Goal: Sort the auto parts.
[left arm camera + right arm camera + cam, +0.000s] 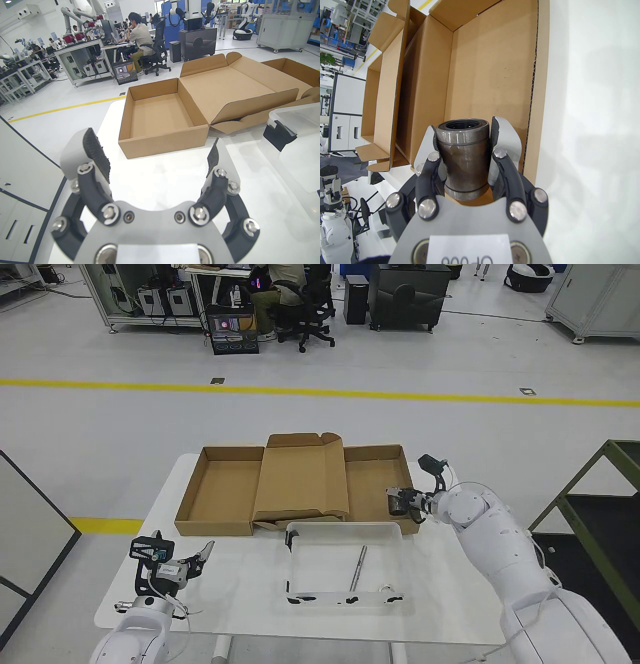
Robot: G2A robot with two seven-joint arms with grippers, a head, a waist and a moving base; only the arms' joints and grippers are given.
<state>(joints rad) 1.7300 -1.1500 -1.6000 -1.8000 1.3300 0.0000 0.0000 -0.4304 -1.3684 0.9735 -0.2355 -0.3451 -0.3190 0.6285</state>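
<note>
Right gripper [465, 127] first: its jaws are clamped on a dark steel sleeve [463, 160]. This is a short hollow cylinder whose long axis runs out along the jaws, open end pointing away from the wrist. Below the jaws spreads the white surface [240, 589], which carries a wide cardboard box [225, 492]. The bare floor of its end compartment [492, 75] lies straight beyond the jaw tips. The sleeve hangs just past that compartment's near wall, so a release here would likely drop it inside. Beside those jaws, just outside the box, stands a clear bin [340, 528] with a thin metal rod [357, 568] in it. Left gripper [153, 145] hovers over the surface with jaws apart and empty, well apart from the sleeve, so the right arm is nearer.
</note>
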